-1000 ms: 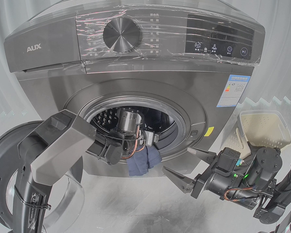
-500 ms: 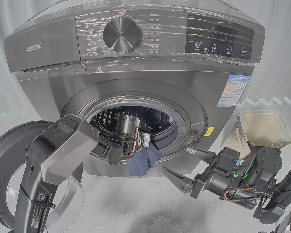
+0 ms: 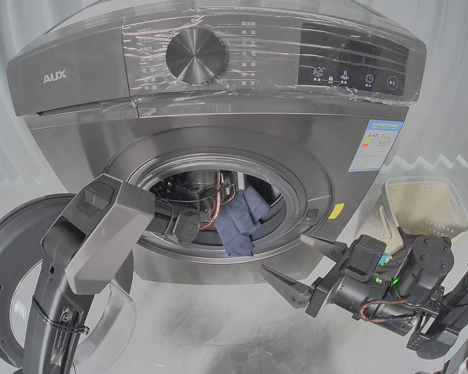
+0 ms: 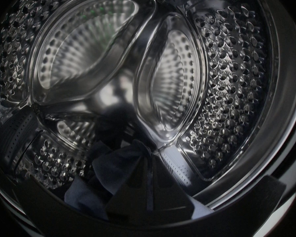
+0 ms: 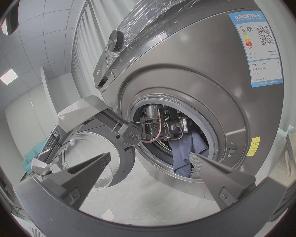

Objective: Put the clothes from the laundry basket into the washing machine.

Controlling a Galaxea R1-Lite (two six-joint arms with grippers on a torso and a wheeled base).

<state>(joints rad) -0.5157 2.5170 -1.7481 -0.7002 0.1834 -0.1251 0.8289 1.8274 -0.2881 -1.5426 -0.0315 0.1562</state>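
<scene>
Black left gripper (image 4: 148, 158) is sitting inside the steel drum (image 4: 227, 66), fingers together and clamping the navy garment (image 3: 239, 222), which is draping out over the lower rim of the washing machine (image 3: 275, 131) opening. Right gripper (image 3: 286, 256) is hanging with fingers wide apart, holding nothing, low before the machine, near the cream laundry basket (image 3: 426, 203) beside it; round door (image 3: 5, 266) is standing open at left
</scene>
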